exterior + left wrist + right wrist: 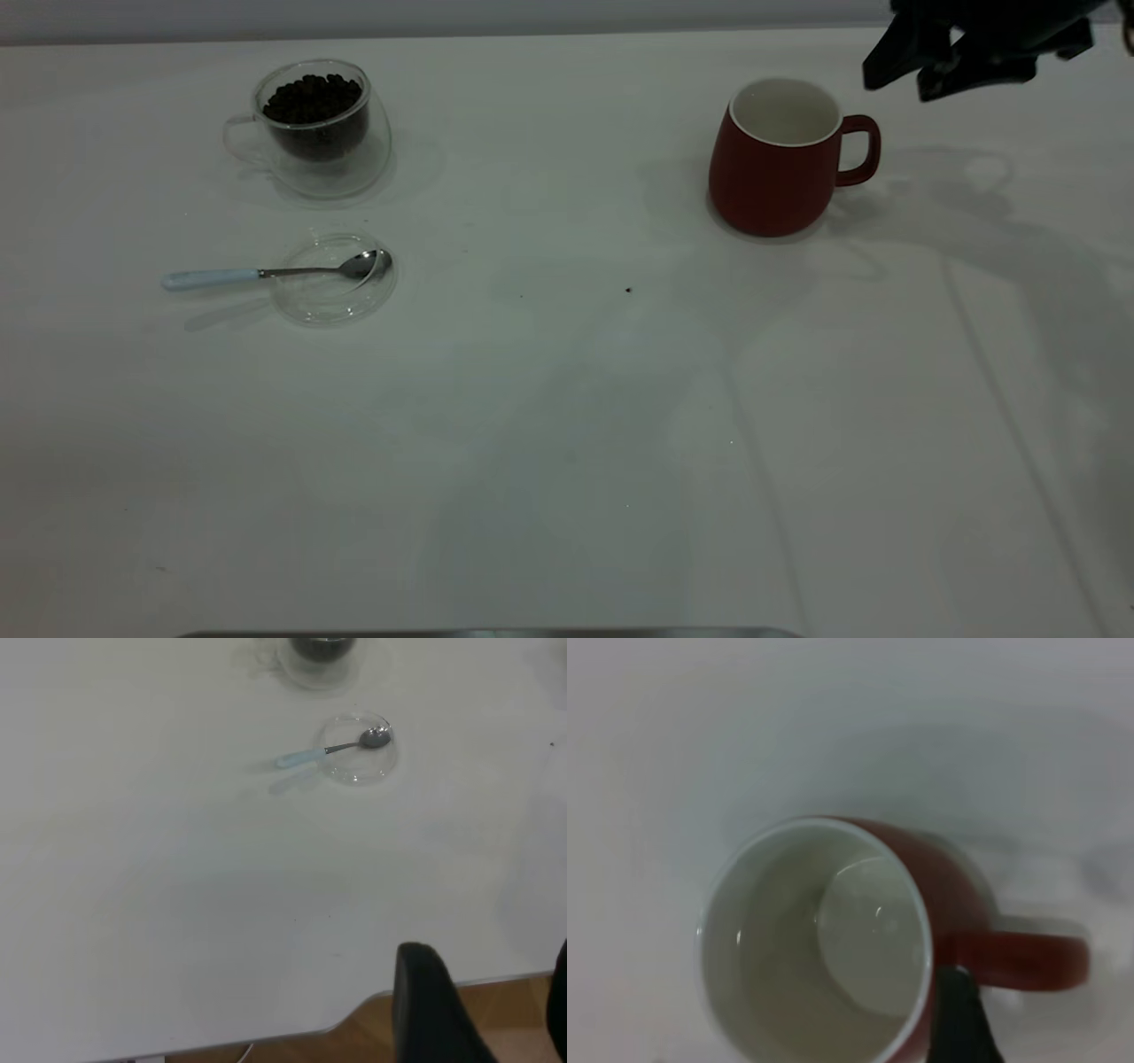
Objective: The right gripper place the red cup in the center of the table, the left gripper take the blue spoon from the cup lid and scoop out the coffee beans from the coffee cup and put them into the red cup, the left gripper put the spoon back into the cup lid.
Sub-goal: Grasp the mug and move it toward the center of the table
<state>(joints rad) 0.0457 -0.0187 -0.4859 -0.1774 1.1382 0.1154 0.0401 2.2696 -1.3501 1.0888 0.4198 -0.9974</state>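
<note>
1. Right gripper (895,84), seen from the exterior camera, hangs at the far right edge above the surface (567,425), up and to the right of the red cup (775,164). It touches nothing, and its fingers are apart.
2. Same view: the red cup stands upright on the right side of the surface, its white inside empty and its handle turned toward the right gripper.
3. Same view: far across on the left side stands the glass coffee cup (314,133), upright, with a heap of coffee beans (312,99) inside. Just in front of it lies the cup lid (335,279), flat on the surface.
4. Same view: the blue spoon (275,273) rests with its metal bowl on the cup lid and its pale handle reaching out past the rim onto the surface. A single dark speck (628,289) lies between the lid and the red cup.
5. Left wrist camera: the left gripper (496,1010) hangs past the surface's edge, well apart from the spoon (332,749) and the lid (359,753); its two fingers stand apart with nothing between them.
6. Right wrist camera: the red cup (833,939) sits directly below, its opening facing up, and one dark fingertip (961,1019) shows just beside the handle's root.
</note>
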